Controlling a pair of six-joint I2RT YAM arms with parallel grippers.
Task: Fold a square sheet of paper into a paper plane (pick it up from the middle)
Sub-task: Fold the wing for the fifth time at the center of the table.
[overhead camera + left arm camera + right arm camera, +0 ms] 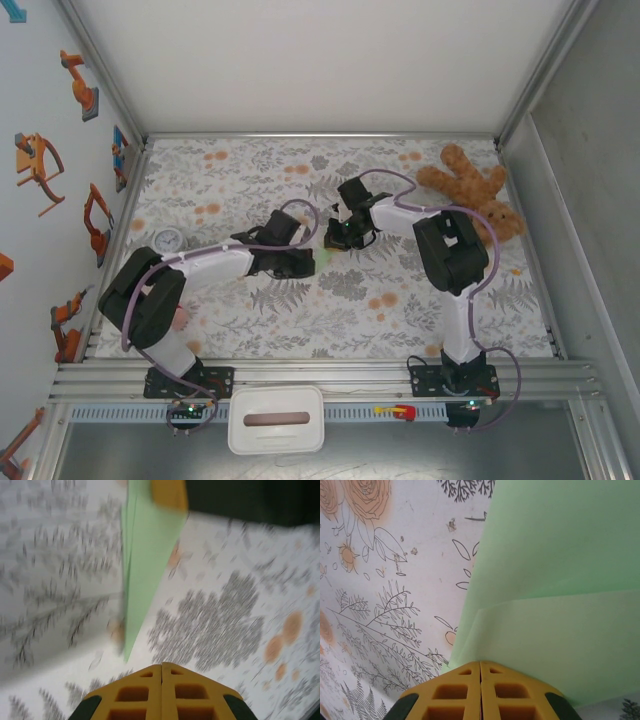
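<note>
Paper plane (146,555) at right gripper (480,663) (down-tilted)

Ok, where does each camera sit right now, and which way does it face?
Top external: fixed above and behind the bases, looking down on the floral table; both arms show.
Left wrist: on the left arm, looking along the shut left end effector at the folded green paper.
Right wrist: on the right arm, looking past the shut right end effector at that paper, close up.
Shared: both wrist views hold the paper and the floral table.
</note>
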